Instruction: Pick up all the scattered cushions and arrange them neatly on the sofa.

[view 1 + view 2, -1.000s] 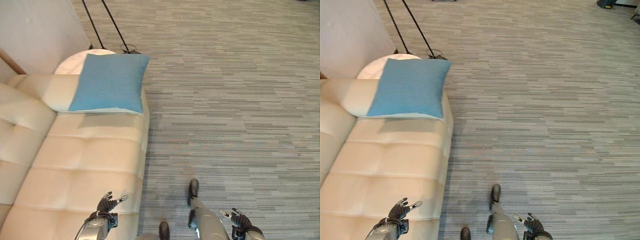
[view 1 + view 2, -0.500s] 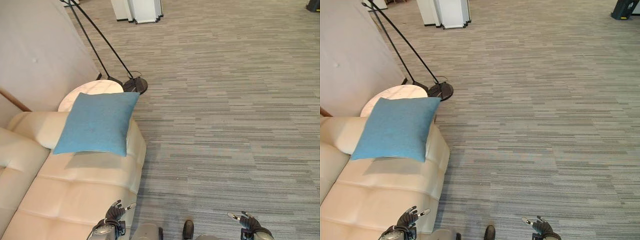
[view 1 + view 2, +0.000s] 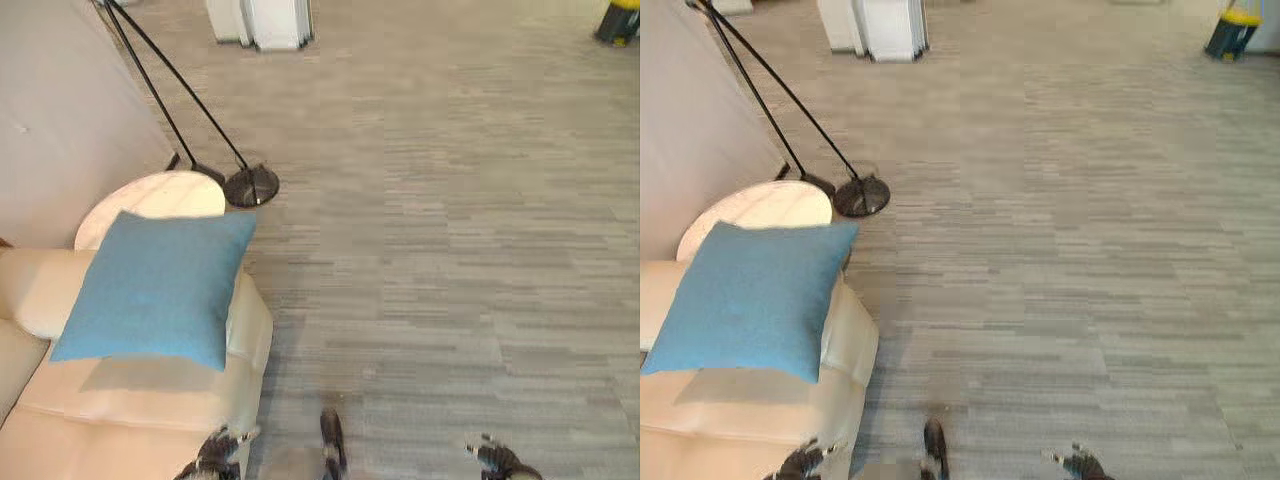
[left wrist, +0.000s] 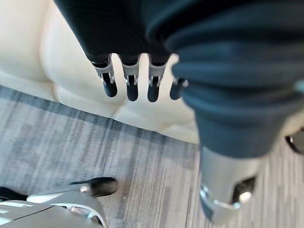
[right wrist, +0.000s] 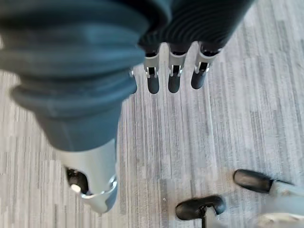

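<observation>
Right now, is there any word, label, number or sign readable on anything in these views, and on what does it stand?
None can be read.
Blue cushion: plain fabric, no tag or print showing.
Cream sofa, round side table, floor lamp base: no markings visible.
White panels and a yellow and dark object at the far edge: too small and blurred to tell whether they carry any text.

Left hand [image 4: 142, 71] and right hand [image 5: 175, 66] apparently relaxed, empty.
</observation>
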Controlling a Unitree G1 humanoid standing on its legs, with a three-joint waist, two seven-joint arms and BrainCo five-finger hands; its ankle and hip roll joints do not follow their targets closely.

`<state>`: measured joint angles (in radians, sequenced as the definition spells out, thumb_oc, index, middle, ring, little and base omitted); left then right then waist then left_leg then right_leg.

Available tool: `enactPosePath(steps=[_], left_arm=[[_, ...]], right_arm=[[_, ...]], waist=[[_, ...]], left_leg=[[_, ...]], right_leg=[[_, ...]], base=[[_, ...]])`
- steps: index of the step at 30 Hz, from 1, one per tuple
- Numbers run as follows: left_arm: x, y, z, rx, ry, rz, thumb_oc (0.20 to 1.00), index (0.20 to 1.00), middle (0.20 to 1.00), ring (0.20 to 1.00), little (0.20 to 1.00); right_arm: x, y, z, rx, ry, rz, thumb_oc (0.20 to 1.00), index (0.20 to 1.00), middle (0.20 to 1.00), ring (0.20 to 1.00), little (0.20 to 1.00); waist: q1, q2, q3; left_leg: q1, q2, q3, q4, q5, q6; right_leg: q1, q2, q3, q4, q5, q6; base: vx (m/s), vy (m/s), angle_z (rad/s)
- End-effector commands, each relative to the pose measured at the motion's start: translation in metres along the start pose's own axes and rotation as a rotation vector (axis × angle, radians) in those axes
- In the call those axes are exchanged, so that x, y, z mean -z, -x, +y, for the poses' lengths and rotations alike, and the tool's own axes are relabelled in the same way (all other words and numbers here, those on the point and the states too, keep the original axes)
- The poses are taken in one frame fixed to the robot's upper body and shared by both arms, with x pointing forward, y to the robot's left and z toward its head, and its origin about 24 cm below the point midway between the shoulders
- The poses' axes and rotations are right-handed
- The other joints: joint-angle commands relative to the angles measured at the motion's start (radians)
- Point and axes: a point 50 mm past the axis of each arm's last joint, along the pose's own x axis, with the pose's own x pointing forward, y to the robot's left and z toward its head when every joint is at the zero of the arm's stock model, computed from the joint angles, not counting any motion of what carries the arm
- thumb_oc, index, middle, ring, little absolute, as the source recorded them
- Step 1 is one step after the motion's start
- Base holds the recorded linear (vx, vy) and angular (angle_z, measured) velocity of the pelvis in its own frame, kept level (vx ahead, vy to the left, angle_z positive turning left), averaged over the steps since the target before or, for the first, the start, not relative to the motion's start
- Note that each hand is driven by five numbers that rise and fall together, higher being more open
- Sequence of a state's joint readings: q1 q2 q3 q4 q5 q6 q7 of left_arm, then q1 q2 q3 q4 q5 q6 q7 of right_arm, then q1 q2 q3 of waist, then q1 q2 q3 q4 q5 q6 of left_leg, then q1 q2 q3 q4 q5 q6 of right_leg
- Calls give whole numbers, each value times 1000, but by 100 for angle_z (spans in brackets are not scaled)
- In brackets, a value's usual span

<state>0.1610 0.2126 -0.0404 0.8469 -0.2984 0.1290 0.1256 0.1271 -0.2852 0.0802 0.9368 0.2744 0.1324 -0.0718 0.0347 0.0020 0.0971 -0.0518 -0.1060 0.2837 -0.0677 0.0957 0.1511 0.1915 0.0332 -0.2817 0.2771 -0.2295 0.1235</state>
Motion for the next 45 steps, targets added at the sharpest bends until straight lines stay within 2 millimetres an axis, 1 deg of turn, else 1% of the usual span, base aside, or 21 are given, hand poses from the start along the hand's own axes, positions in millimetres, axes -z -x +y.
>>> enactPosePath(steps=[1, 3, 6, 8, 9, 11, 13, 14, 17, 22, 24, 25, 26, 27, 31, 34, 35, 38, 42, 44, 45], left_arm=[[-32, 0, 9, -26, -13, -119, 1000, 1000, 1000, 1000, 1000], [-36, -1, 7, -20, -17, -121, 1000, 1000, 1000, 1000, 1000], [-45, -2, 5, -12, -28, -145, 1000, 1000, 1000, 1000, 1000], [-50, -3, 2, -1, -19, -162, 1000, 1000, 1000, 1000, 1000], [-52, -2, 1, 3, 2, -171, 1000, 1000, 1000, 1000, 1000], [-54, -3, -1, 9, 2, -169, 1000, 1000, 1000, 1000, 1000], [-59, -4, 2, -2, 13, -179, 1000, 1000, 1000, 1000, 1000], [-55, -5, 3, -9, 36, -163, 1000, 1000, 1000, 1000, 1000], [-48, -6, 2, -4, 27, -140, 1000, 1000, 1000, 1000, 1000], [-40, -5, 0, 6, 29, -112, 1000, 1000, 1000, 1000, 1000], [-42, -6, -2, 12, 21, -117, 1000, 1000, 1000, 1000, 1000], [-47, -5, -4, 15, 32, -130, 1000, 1000, 1000, 1000, 1000], [-47, -5, -4, 15, 33, -130, 1000, 1000, 1000, 1000, 1000], [-50, -5, -7, 25, 36, -138, 1000, 1000, 1000, 1000, 1000], [-57, -4, -12, 48, 15, -162, 1000, 1000, 1000, 1000, 1000], [-56, -4, -12, 48, -11, -156, 1000, 1000, 1000, 1000, 1000], [-55, -5, -8, 37, -25, -152, 1000, 1000, 1000, 1000, 1000], [-48, -6, -2, 16, -18, -124, 1000, 1000, 1000, 1000, 1000], [-22, -7, 5, -13, 26, -28, 1000, 1000, 1000, 1000, 1000], [-14, -7, 8, -27, 84, 11, 1000, 1000, 1000, 1000, 1000], [-11, -8, 10, -50, 159, 31, 1000, 1000, 1000, 1000, 1000]], right_arm=[[-31, 0, 10, -49, -29, -113, 1000, 1000, 1000, 1000, 1000], [-31, 0, 11, -45, -19, -112, 1000, 1000, 1000, 1000, 1000], [-29, 0, 12, -44, -27, -111, 1000, 1000, 1000, 1000, 1000], [-26, 0, 13, -47, -40, -101, 1000, 1000, 1000, 1000, 1000], [-24, 0, 13, -44, -39, -93, 1000, 1000, 1000, 1000, 1000], [-19, 0, 13, -40, -60, -71, 1000, 1000, 1000, 1000, 1000], [-14, -1, 9, -24, -83, -48, 1000, 1000, 1000, 1000, 1000], [-10, -1, 6, -11, -86, -30, 1000, 1000, 1000, 1000, 1000], [-6, -1, 4, -11, -90, -16, 1000, 1000, 1000, 1000, 1000], [-17, -2, 0, -11, -55, -59, 1000, 1000, 1000, 1000, 1000], [-28, -1, -2, -12, -49, -96, 1000, 1000, 1000, 1000, 1000], [-36, -1, -4, -6, -45, -121, 1000, 1000, 1000, 1000, 1000], [-36, -1, -4, -6, -45, -122, 1000, 1000, 1000, 1000, 1000], [-37, -1, -4, 1, -55, -122, 1000, 1000, 1000, 1000, 1000], [-32, -1, -4, 7, -79, -111, 1000, 1000, 1000, 1000, 1000], [-29, -1, 0, 2, -64, -101, 1000, 1000, 1000, 1000, 1000], [-31, -1, 3, -4, -42, -109, 1000, 1000, 1000, 1000, 1000], [-31, -1, 6, -15, -20, -104, 1000, 1000, 1000, 1000, 1000], [-24, -1, 13, -30, 2, -84, 1000, 1000, 1000, 1000, 1000], [-17, -1, 12, -19, -55, -64, 1000, 1000, 1000, 1000, 1000], [-11, -1, 6, 26, -77, -42, 1000, 1000, 1000, 1000, 1000]], waist=[[35, -44, 24], [14, -34, 51], [-4, -4, 70], [-9, 13, 82], [-6, 21, 86], [-14, 13, 95], [-19, -5, 98], [-13, -21, 91], [-23, -29, 69], [-21, -30, 55], [-16, -35, 68], [-10, -42, 88], [-10, -41, 88], [-12, -45, 92], [-31, -48, 82], [-37, -32, 74], [-41, -28, 72], [-39, -27, 66], [-33, -38, 33], [-42, -42, 43], [-63, -45, 60]], left_leg=[[27, -15, -73, -20, -80, -77], [64, -21, -118, -20, -95, -53], [106, -13, -209, -20, -116, -46], [140, 2, -257, -20, -122, -54], [155, 11, -284, -20, -131, -63], [180, 13, -331, -20, -139, -80], [191, 3, -383, -20, -153, -95], [226, 4, -415, -19, -176, -113], [252, 16, -449, 1, -209, -125], [213, 83, -515, 181, -136, -180], [153, 70, -497, 300, -102, -190], [68, 71, -409, 434, -97, -181], [65, 72, -410, 441, -100, -181], [26, 96, -306, 447, -120, -173], [-7, 89, -189, 265, -176, -155], [-25, 91, -120, 88, -95, -176], [-56, 101, -51, 11, -19, -203], [-43, 106, -18, -20, 3, -211], [-8, 94, -48, -20, -44, -187], [41, 86, -52, -20, -82, -159], [78, 80, -62, -20, -108, -138]], right_leg=[[-106, -199, 47, 303, 367, 103], [-206, -222, 69, 466, 407, 69], [-353, -173, 143, 455, 251, 1], [-382, -162, 139, 325, 199, -26], [-381, -132, 155, 138, 200, -27], [-353, -68, 277, -138, 239, -4], [-348, -62, 366, -358, 308, 30], [-364, -64, 328, -364, 328, 47], [-321, -75, 312, -364, 341, 31], [-273, -57, 242, -287, 281, -29], [-236, -62, 206, -302, 265, -38], [-192, -72, 162, -322, 246, -52], [-191, -71, 161, -322, 246, -52], [-156, -74, 118, -337, 217, -63], [-116, -92, 30, -364, 187, -57], [-98, -78, -25, -364, 163, -54], [-90, -69, -66, -364, 154, -57], [-77, -62, -85, -364, 146, -56], [-45, -82, -114, -311, 115, -45], [-96, -134, -117, -101, 97, -28], [-161, -170, -79, 58, 133, 1]], base=[[344, 214, 44], [245, 135, 78], [260, 47, 146], [323, -32, 131], [335, -92, 126], [342, -151, 83], [463, -217, 80], [446, -204, 125], [464, -214, 100], [410, -331, 117], [275, -293, 77], [192, -239, 45], [232, -283, 69], [170, -169, 67], [121, -88, 112], [178, -10, 94], [75, 23, 91], [200, 100, 62], [231, 157, 0], [158, 222, 15], [112, 214, 30]])
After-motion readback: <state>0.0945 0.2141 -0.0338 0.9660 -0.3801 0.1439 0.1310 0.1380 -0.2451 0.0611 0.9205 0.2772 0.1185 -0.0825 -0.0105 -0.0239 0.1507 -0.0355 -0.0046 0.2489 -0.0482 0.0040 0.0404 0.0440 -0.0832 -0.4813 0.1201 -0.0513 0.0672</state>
